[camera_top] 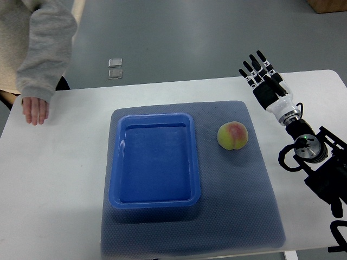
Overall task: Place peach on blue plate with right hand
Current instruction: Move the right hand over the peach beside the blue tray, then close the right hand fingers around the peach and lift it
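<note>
A yellow-green peach (233, 135) with a red blush lies on the grey-blue mat (238, 195), just right of the blue plate. The blue plate (115, 162) is a rectangular tray with a raised rim, and holds nothing. My right hand (260, 69) is at the table's far right, beyond and to the right of the peach and apart from it. Its fingers are stretched out and hold nothing. Its arm (312, 154) comes in from the right edge. My left arm does not show.
A person in a grey sleeve (46, 49) stands at the far left, with one hand (35, 111) resting on the white table (54, 179). Two small clear squares (115, 67) lie on the floor beyond the table's far edge.
</note>
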Controlling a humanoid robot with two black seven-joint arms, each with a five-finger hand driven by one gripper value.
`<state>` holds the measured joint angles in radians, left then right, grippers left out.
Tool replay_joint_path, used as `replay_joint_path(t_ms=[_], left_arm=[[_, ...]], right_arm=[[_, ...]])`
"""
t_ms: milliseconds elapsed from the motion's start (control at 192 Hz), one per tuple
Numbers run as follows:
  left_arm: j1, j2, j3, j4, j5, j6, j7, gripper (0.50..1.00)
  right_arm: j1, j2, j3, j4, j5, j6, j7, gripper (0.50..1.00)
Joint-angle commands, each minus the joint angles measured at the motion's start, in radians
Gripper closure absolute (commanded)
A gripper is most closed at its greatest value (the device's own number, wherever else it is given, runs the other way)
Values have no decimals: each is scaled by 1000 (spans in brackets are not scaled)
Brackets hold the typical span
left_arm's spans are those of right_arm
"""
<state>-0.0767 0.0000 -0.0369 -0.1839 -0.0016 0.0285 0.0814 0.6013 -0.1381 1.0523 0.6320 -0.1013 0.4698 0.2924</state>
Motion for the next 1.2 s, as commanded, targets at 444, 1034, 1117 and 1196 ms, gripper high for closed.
replay_joint_path(t_ms=[444, 1034, 1117, 1196], left_arm=[[-11, 0, 0, -2, 0, -1, 0, 500], [-11, 0, 0, -3, 0, -9, 0, 500], [-11, 0, 0, -3, 0, -9, 0, 500], [-11, 0, 0, -3, 0, -10, 0, 500]], right_arm=[[216, -242, -368, 96, -877, 3, -1, 568], [238, -382, -644, 304, -1232, -94, 1, 574], [227, -377, -673, 302, -1236, -149, 2, 593], [221, -376, -690, 301, -1236, -183, 4, 624]])
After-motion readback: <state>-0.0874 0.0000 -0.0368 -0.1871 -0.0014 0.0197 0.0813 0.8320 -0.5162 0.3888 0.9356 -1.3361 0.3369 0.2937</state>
